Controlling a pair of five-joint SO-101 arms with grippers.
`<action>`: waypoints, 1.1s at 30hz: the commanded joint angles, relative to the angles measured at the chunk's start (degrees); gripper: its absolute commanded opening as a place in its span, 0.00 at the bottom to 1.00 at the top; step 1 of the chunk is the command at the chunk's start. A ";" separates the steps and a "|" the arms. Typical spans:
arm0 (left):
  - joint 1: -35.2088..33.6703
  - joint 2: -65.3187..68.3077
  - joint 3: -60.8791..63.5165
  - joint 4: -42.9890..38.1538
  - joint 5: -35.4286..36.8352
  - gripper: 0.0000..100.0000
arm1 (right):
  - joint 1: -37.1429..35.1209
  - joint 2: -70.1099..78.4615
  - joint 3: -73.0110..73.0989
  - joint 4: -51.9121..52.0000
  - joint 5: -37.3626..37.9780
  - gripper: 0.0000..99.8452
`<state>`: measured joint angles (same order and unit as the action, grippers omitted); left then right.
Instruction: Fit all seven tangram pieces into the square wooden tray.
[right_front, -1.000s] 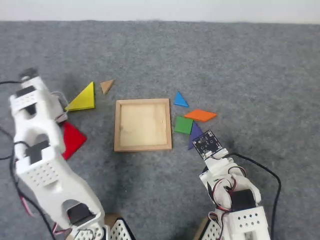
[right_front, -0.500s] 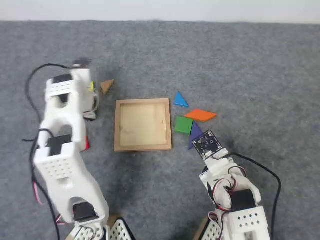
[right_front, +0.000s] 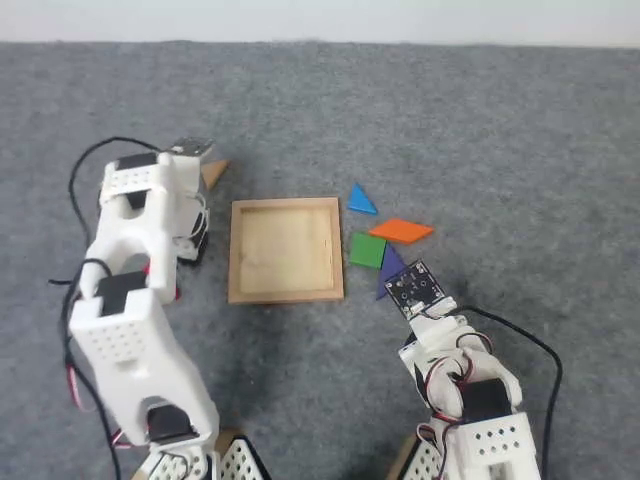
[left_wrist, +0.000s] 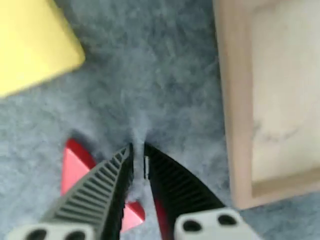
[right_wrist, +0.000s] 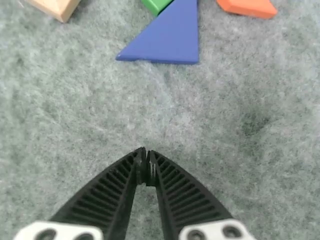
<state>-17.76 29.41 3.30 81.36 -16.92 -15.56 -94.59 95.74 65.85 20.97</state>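
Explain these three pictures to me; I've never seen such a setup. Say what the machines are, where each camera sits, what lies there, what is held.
Two robot arms stand side by side on carpet. The wide picture comes from a fixed camera looking down. Each close-up comes from a camera on one arm's wrist, looking along its pincer. The left gripper is slightly open and holds nothing; near it lie a red piece, a yellow piece and the empty wooden tray. The right gripper is shut and empty, near a dark blue triangle. By that triangle lie a green square, an orange piece and a small blue triangle. A tan triangle lies on the tray's other side.
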 joint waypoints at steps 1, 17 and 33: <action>-2.29 -9.41 12.18 -4.57 -0.26 0.04 | 0.57 0.40 0.18 0.13 -0.26 0.01; -17.58 -34.20 41.10 -17.49 -0.88 0.04 | 0.57 0.40 0.18 0.13 -0.26 0.01; -33.85 -34.20 36.44 -16.62 2.90 0.04 | 0.57 0.40 0.18 0.13 -0.26 0.01</action>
<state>-50.99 -2.15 42.51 61.67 -19.82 -15.56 -94.59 95.74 65.85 20.97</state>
